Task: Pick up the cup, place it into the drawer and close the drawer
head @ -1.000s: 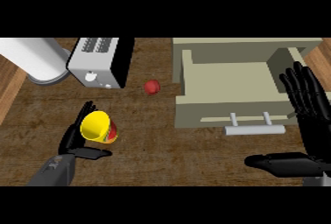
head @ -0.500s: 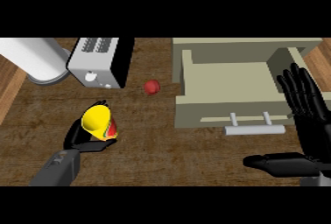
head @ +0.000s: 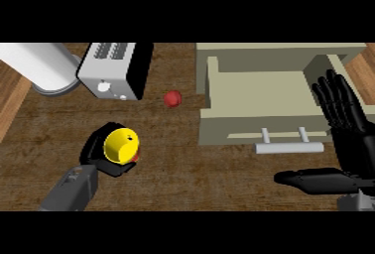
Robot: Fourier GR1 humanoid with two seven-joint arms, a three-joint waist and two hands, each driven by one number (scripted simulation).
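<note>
On the wooden counter (head: 219,173), toward its left side, the left hand (head: 102,156) has its black fingers curled round a yellow cup (head: 121,145), which lies tilted in the grasp with a bit of red showing at its lower right edge. At the right of the view the right hand (head: 344,119) stands open, fingers straight and pointing up, thumb stretched out to the left; it holds nothing and overlaps the right side of the drawer (head: 256,94). That beige drawer is pulled open, its pale handle (head: 288,146) facing the robot. Between drawer and toaster (head: 113,69) lies a small red object (head: 173,98), apart from both. A white cylinder (head: 40,64) stands beside the toaster at the far left.
</note>
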